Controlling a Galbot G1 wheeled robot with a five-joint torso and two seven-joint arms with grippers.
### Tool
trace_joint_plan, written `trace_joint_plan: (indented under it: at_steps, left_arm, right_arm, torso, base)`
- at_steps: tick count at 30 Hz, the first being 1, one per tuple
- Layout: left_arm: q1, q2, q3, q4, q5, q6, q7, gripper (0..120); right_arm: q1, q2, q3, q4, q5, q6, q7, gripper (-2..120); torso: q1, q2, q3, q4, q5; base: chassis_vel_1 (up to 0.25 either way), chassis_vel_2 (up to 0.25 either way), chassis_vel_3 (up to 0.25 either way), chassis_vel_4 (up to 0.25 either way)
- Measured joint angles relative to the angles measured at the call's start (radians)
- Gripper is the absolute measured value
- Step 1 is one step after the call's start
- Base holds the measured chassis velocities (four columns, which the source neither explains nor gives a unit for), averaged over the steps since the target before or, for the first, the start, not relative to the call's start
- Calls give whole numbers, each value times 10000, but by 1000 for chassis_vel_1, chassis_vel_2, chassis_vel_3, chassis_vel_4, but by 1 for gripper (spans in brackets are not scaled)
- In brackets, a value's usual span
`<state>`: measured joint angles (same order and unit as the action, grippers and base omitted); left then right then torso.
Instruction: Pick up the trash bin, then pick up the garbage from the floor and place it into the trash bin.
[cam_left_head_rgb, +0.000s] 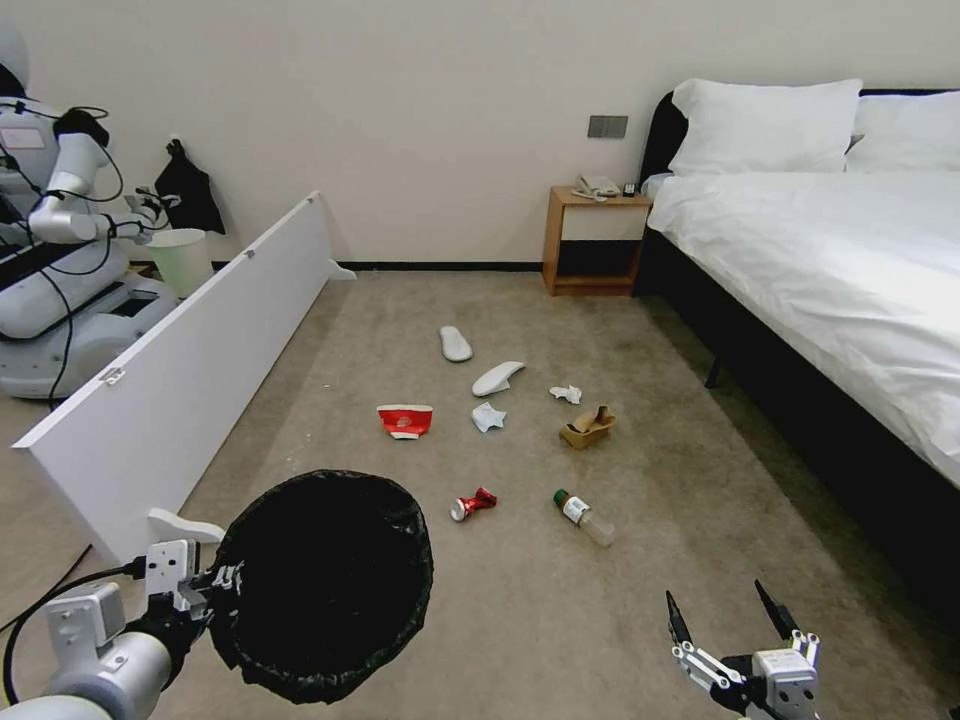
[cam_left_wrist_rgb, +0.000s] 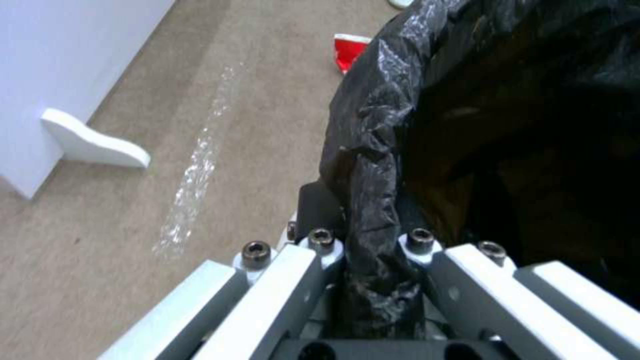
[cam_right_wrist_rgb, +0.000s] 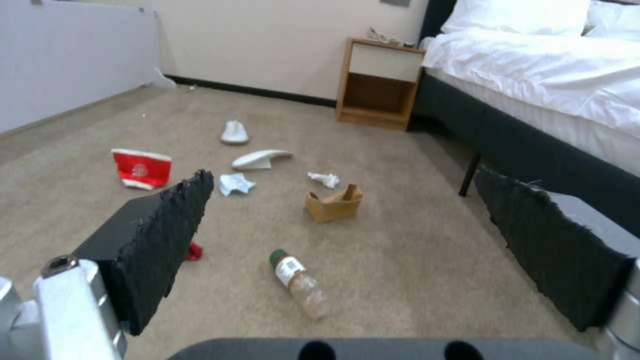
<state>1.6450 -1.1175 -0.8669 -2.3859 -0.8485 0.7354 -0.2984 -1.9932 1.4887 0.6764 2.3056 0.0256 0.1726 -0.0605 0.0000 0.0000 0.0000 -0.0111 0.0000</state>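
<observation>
**Bin held on the left, right gripper spread over the litter**

The left gripper (cam_left_head_rgb: 205, 583) pinches the rim of the bin (cam_left_head_rgb: 325, 585), its fingers (cam_left_wrist_rgb: 320, 250) pressed together on the black bag folded over the edge. The bin hangs off the carpet (cam_left_head_rgb: 620, 600) at the robot's lower left, mouth tipped toward the camera, just beside the foot of the white panel (cam_left_head_rgb: 190, 370).

The right gripper (cam_left_head_rgb: 735, 620) hovers low on the right with its jaws spread wide, holding nothing and touching nothing. From its wrist, the black pads (cam_right_wrist_rgb: 163, 225) frame the litter ahead.

On the carpet lie the bottle (cam_left_head_rgb: 585, 517), nearest that gripper, and the can (cam_left_head_rgb: 473, 504) to its left. Farther off are the red cup (cam_left_head_rgb: 405, 421), a bluish tissue (cam_left_head_rgb: 488, 416), the box (cam_left_head_rgb: 588, 427) and a white tissue (cam_left_head_rgb: 566, 394). Beyond them lie two slippers (cam_left_head_rgb: 455, 343), one flat, the other (cam_left_head_rgb: 497, 378) tipped on its side. The bed (cam_left_head_rgb: 830, 260) stands along the right.
</observation>
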Motion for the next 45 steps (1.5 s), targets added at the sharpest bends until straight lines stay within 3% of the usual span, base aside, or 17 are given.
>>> trace_joint_plan:
  at_steps: [45]
  left_arm:
    - [44,-24,-28,37,24,0,-2,3]
  right_arm:
    - [-26,2,11,29,78,44,-120,100]
  torso:
    - [0,0,0,3,1]
  base:
    - [-140,141,141,-138]
